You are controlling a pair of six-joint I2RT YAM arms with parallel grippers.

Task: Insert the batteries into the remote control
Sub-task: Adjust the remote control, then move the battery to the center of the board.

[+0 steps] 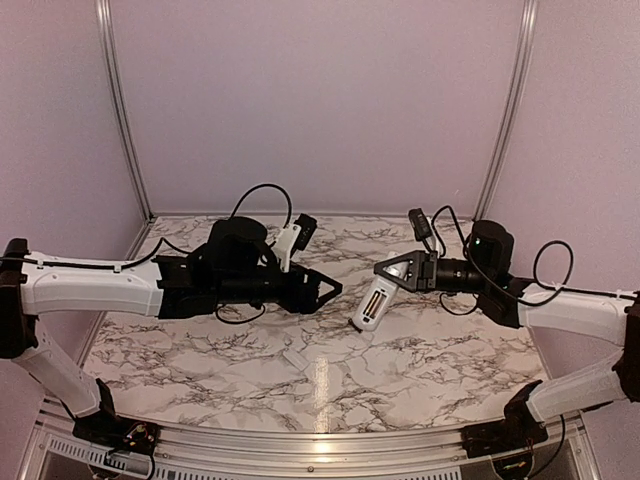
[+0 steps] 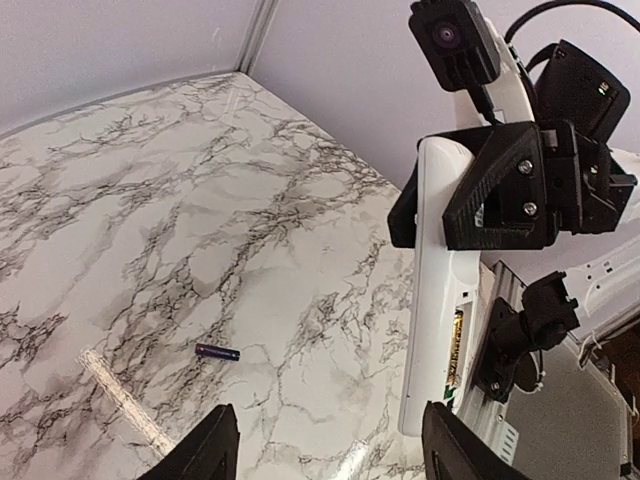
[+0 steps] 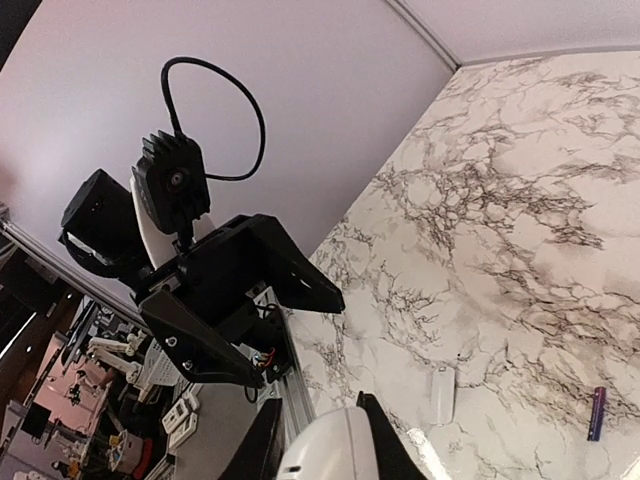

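My right gripper (image 1: pixel 385 270) is shut on the white remote control (image 1: pixel 370 305) and holds it above the table, its open battery bay facing the front. In the left wrist view the remote (image 2: pixel 440 300) hangs upright, with one gold-ended battery (image 2: pixel 458 345) seated in the bay. A loose dark battery (image 2: pixel 217 352) lies on the marble; it also shows in the right wrist view (image 3: pixel 597 413). My left gripper (image 1: pixel 335 290) is open and empty, just left of the remote, its fingers (image 2: pixel 210 450) spread wide. In the right wrist view the remote's end (image 3: pixel 335 445) sits between my right gripper's fingers (image 3: pixel 268 440).
A small white battery cover (image 3: pixel 441 395) lies flat on the marble table (image 1: pixel 430 350). Lilac walls with metal corner posts (image 1: pixel 120 110) close in the back and sides. An aluminium rail (image 1: pixel 320 450) runs along the near edge.
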